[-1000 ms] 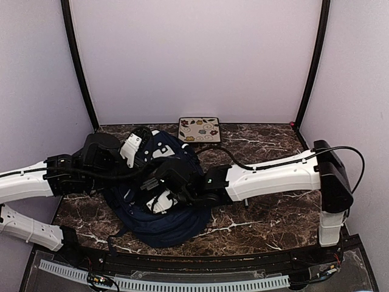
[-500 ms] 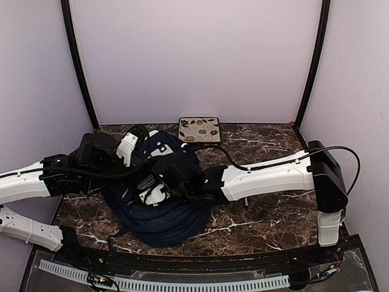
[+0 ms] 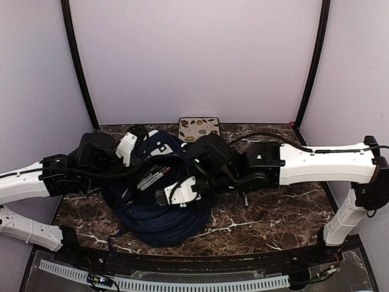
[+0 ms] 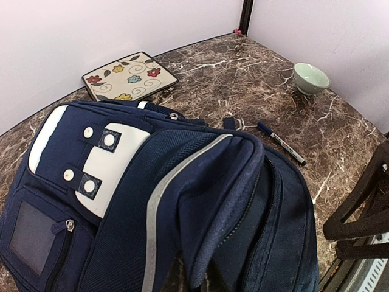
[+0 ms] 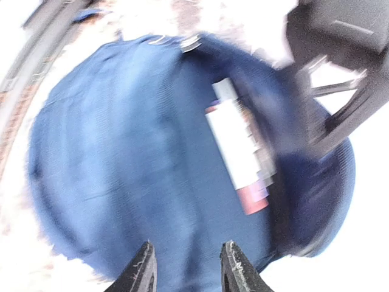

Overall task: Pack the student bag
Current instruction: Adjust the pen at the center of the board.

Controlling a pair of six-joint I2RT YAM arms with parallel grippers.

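The student bag (image 3: 159, 214), a navy backpack with a pale stripe, lies on the marble table. My left gripper (image 3: 134, 146) is shut on a fold of its opening edge (image 4: 197, 267) and holds it up. A white marker with a red cap (image 3: 153, 177) lies inside the open compartment; the blurred right wrist view shows this marker (image 5: 240, 155) on the blue fabric (image 5: 121, 152). Just above the bag hovers my right gripper (image 5: 187, 267), its jaws open and empty, seen from above as the right gripper (image 3: 165, 196) near the bag's middle.
A square flowered plate (image 3: 199, 129) lies at the back wall behind the bag. The left wrist view also shows the plate (image 4: 129, 76), a small green bowl (image 4: 310, 77) and a blue marker (image 4: 281, 142) on the table to the bag's right.
My right gripper has opened, released the red-capped marker into the bag and drawn back to the right. The left gripper keeps its hold on the bag's edge.
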